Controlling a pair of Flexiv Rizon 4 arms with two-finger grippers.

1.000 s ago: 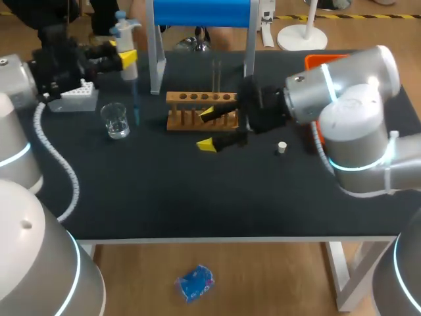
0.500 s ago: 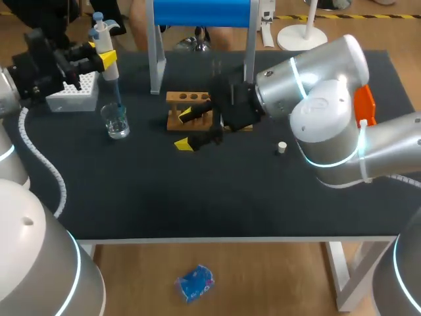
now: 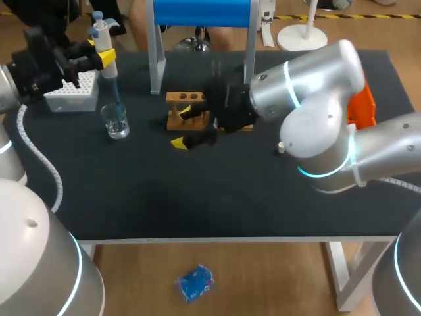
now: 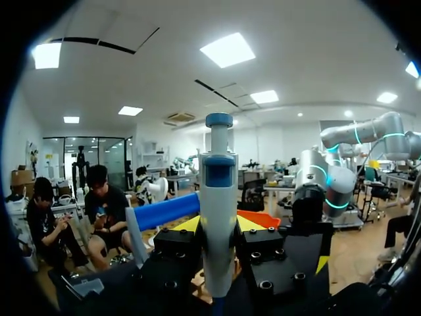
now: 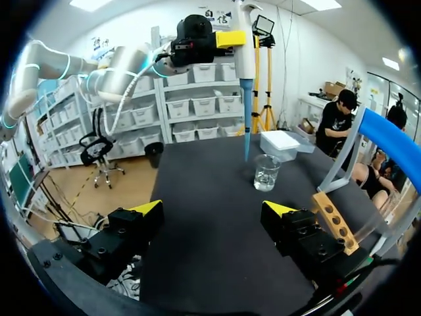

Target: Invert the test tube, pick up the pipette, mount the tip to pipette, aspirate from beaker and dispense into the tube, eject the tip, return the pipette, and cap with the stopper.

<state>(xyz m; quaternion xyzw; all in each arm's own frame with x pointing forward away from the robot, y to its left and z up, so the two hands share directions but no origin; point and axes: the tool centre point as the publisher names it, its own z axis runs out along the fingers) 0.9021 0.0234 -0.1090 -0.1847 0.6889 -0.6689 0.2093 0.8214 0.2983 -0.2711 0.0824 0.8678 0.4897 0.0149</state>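
Yellow tips of the left gripper (image 4: 220, 227) press the white pipette (image 4: 218, 191) from two sides, on its body below the blue head. So the tool hangs upright and its plunger end is free above. In the head view this gripper (image 3: 99, 59) holds the pipette (image 3: 105, 49) over the back left part of the table, and the blue tip (image 3: 118, 99) points straight down toward the glass beaker (image 3: 117, 122).

I think the vertical hold makes sense: the step in hand seems to be the aspiration, and a tilted tip could meet the glass wall. Whether the end is already in the liquid I cannot tell. In the right wrist view the tip (image 5: 246, 141) ends near the rim of the beaker (image 5: 266, 172). The white tip box (image 3: 72, 95) stands just behind the beaker.

The right gripper (image 3: 180, 126) has its fingers spread wide, with nothing between them. It is well above the table at the left end of the wooden rack (image 3: 191, 99), and one finger is just beside the rack (image 5: 334, 220). Probably it is placed there to be ready for the test tube, which I cannot make out surely.

The small white stopper (image 3: 281, 147) lies on the black table (image 3: 197, 197) to the right of the rack, partly hidden by the right arm. It is likely left there for the last step.
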